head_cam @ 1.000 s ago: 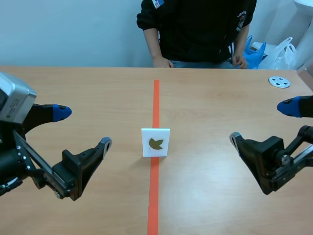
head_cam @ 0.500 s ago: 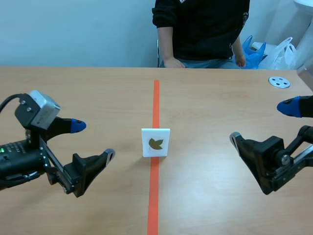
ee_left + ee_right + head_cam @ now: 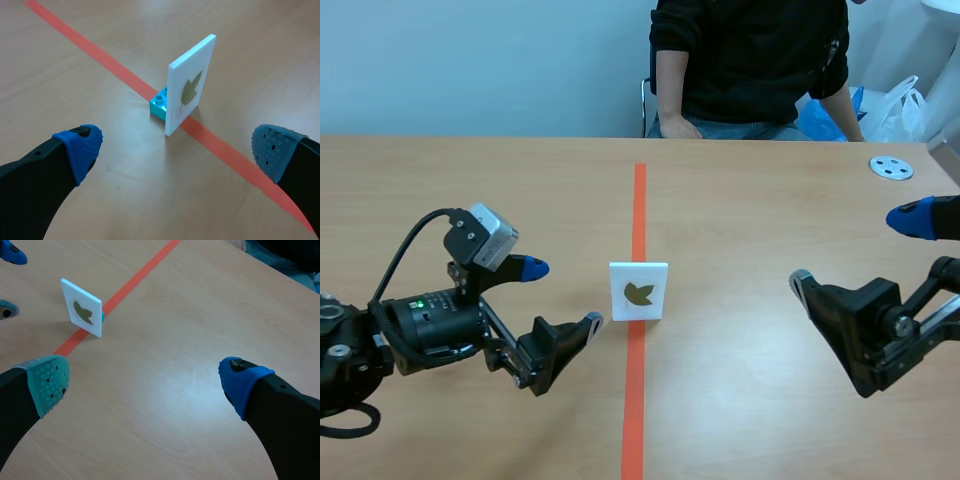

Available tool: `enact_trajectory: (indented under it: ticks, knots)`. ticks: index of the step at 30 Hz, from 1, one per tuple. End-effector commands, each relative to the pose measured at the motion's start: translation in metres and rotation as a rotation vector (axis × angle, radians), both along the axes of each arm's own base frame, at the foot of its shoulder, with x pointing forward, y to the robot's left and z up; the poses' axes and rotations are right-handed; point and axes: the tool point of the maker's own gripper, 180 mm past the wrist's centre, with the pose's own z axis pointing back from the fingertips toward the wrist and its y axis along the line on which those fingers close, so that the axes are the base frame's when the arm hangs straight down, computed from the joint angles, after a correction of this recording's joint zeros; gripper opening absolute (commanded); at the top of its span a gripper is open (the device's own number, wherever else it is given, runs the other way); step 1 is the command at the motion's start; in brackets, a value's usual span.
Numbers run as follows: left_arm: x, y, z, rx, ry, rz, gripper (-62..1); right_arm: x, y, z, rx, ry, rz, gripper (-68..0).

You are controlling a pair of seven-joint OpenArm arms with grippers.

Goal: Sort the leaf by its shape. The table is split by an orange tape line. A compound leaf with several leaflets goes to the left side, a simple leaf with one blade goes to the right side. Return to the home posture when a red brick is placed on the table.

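a person (image 3: pixel 750 50) in black sits across the wooden table (image 3: pixel 470 190); a small white disc (image 3: pixel 891 167) lies near plastic bags (image 3: pixel 895 105).

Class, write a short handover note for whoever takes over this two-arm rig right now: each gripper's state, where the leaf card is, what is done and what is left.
Left gripper: fingers open, low over the table's left half, close to the leaf card but not touching it.
Right gripper: fingers open, holding nothing, well off over the right half.
Leaf card: upright on the orange tape line, with a small blue brick at its base.
Done: nothing sorted yet.
Left: judge the leaf (it looks like one lobed blade, so probably the right side, but check), grip the card and move it. No red brick in view, so no home posture yet.
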Motion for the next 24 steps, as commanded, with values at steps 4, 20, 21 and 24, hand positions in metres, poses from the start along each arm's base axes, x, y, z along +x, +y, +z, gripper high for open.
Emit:
enact_trajectory:
  ticks: [4, 20, 21, 24]
  knots:
    - [0.011, -0.023, 0.007, -0.035, -0.03, -0.025, 1.4, 0.005, -0.002, 0.008, -0.002, -0.03, -0.001, -5.8]
    - [0.032, -0.063, -0.003, -0.068, -0.043, -0.001, 1.4, 0.005, -0.002, 0.008, -0.002, -0.03, -0.001, -5.8]
    - [0.036, -0.064, -0.003, -0.07, -0.047, 0.01, 1.4, 0.005, -0.002, 0.008, -0.002, -0.031, -0.001, -5.8]
    - [0.04, -0.068, -0.002, -0.079, -0.051, 0.02, 1.4, 0.005, -0.002, 0.008, -0.002, -0.03, -0.001, -5.8]
